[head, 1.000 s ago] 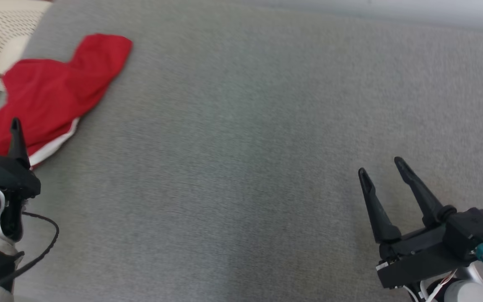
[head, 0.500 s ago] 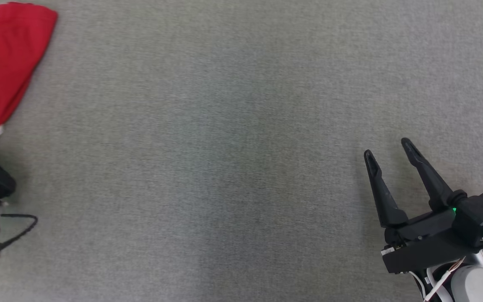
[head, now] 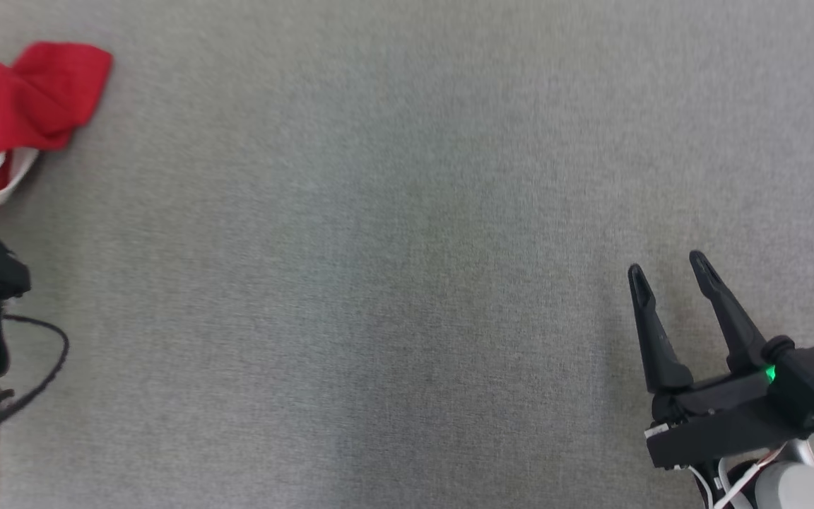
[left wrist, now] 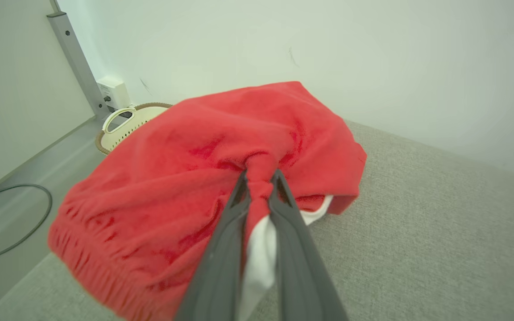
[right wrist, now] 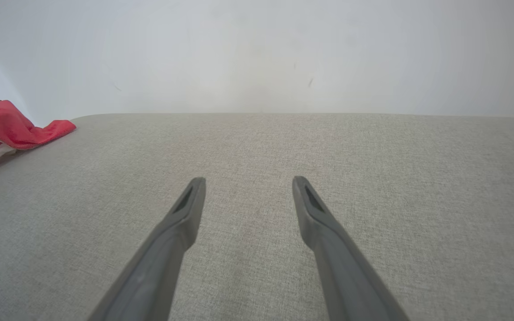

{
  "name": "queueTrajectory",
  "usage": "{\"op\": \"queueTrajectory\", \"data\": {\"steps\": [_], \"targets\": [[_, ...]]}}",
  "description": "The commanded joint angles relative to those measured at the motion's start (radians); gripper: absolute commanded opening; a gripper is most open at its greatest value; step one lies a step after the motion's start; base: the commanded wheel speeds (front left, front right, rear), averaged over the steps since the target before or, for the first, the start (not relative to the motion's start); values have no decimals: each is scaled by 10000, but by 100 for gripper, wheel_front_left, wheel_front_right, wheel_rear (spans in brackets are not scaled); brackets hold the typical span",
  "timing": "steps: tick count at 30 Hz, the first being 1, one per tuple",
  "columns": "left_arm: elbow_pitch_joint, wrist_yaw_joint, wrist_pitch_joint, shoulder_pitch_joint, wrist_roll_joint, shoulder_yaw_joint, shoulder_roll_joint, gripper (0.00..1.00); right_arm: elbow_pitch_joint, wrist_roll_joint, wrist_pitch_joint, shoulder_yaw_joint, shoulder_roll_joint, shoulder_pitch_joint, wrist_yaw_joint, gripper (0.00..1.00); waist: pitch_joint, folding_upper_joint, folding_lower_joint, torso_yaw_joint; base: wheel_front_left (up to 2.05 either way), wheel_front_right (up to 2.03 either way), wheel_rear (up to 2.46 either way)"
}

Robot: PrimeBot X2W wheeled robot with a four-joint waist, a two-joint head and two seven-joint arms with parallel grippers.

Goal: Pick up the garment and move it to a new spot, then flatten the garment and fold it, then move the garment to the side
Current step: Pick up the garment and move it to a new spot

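We're working over a wide grey fabric surface [head: 407, 283], most of it bare. The red garment [left wrist: 185, 151], white trim showing, is bunching at the surface's far-left edge, with a cream basket [left wrist: 121, 125] showing behind it. Our left gripper [left wrist: 259, 176] is pinching a gathered fold of it, fingers nearly together with cloth between. Our right gripper [head: 667, 263] is hovering low-right over bare fabric, fingers spread apart, carrying nothing. We're judging this as step one: picking up and relocating. The next move is calling for a lift so the trailing cloth clears the surface, then a carry toward the middle. The pinch needs to be tight, since it has only a small bunch.
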Motion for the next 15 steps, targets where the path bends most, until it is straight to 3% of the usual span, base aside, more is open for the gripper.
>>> {"op": "queueTrajectory", "data": {"steps": [1, 6, 15], "targets": [[-527, 133, -70, 437, 140, 143, 6, 0, 56, 6, -71, -26, 111, 180, -14, 100, -879, -1, -1, 352, 0, 0, 0], [-2524, 671, -77, 1594, 705, 427, -206, 0, 164, -9, -113, -49, 324, 450, -15, 100, -1514, -1, -1, 341, 0, 0, 0], [-7089, 2034, -77, 4878, 1760, 790, -935, 0, 349, -38, -171, -87, 818, 990, -15, 100, -2558, -1, -1, 271, 0, 0, 0]]}}
